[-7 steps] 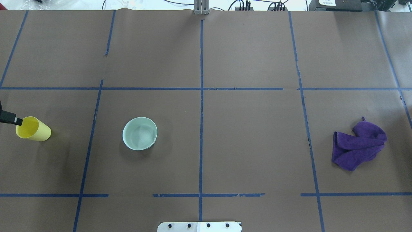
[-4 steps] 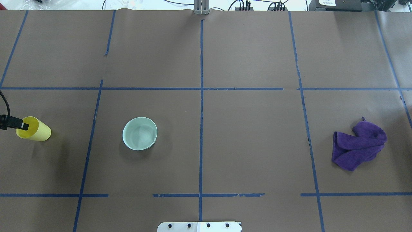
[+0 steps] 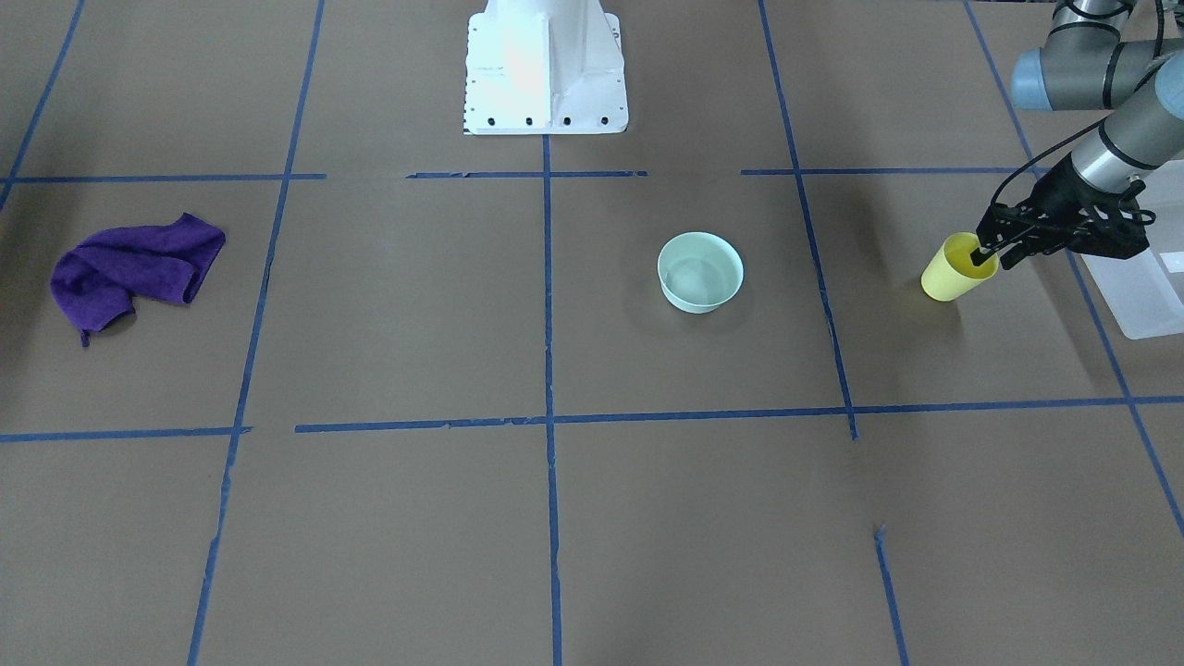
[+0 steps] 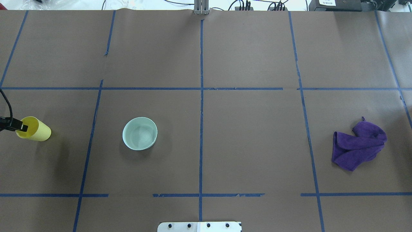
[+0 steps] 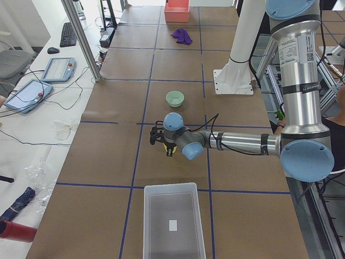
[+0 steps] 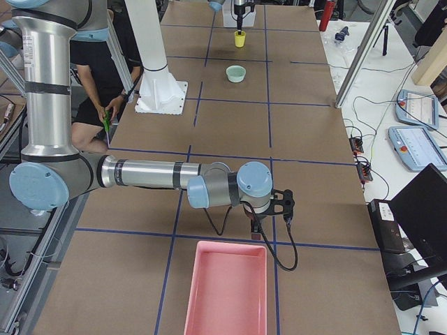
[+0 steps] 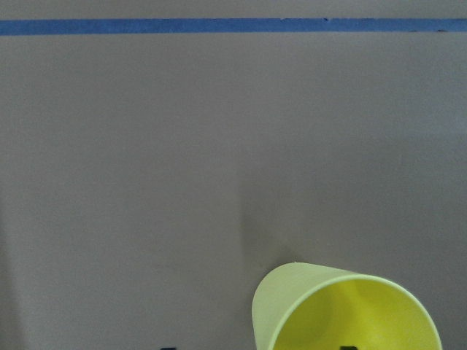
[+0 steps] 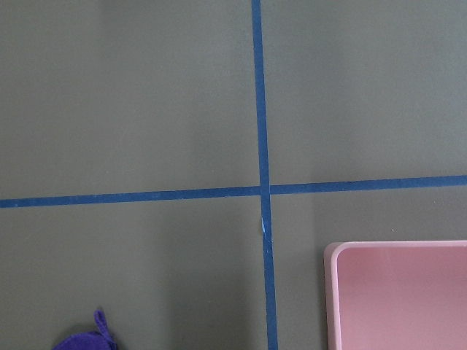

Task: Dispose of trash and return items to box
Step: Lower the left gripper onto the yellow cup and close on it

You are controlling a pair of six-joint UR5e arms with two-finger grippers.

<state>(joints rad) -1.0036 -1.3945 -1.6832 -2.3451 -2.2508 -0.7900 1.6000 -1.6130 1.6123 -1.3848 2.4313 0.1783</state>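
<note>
We take the pale green bowl (image 4: 140,133) as our marker: round, smooth and glossy, it sits mouth up on the surface (image 4: 251,145), a matte brown paper sheet divided into rectangles by blue tape.

On the robot's left of the bowl, in the next taped rectangle, stands the yellow cup (image 4: 33,129). It is thin plastic, tapers toward its base, is narrower than the bowl, and its inside is a brighter yellow than its outer wall. The left claw (image 3: 990,256) is at its rim. In the left wrist view we make out one dark fingertip inside the mouth and the other outside the wall, the two set wide apart, so the claw is spread open astride the rim and grips nothing.

Farther from the bowl on that same side, beyond the cup, lies the box (image 5: 161,237), a frosted translucent bin with low walls and rounded corners, much larger than the cup.

Well apart from the bowl on the robot's right lies a purple cloth (image 4: 359,145), soft, napped and crumpled into folds. Beyond it is a pink tray (image 6: 223,293), rectangular with rounded corners. The right claw (image 6: 285,204) hangs near that tray's short edge, and we cannot tell how far open it is.
</note>
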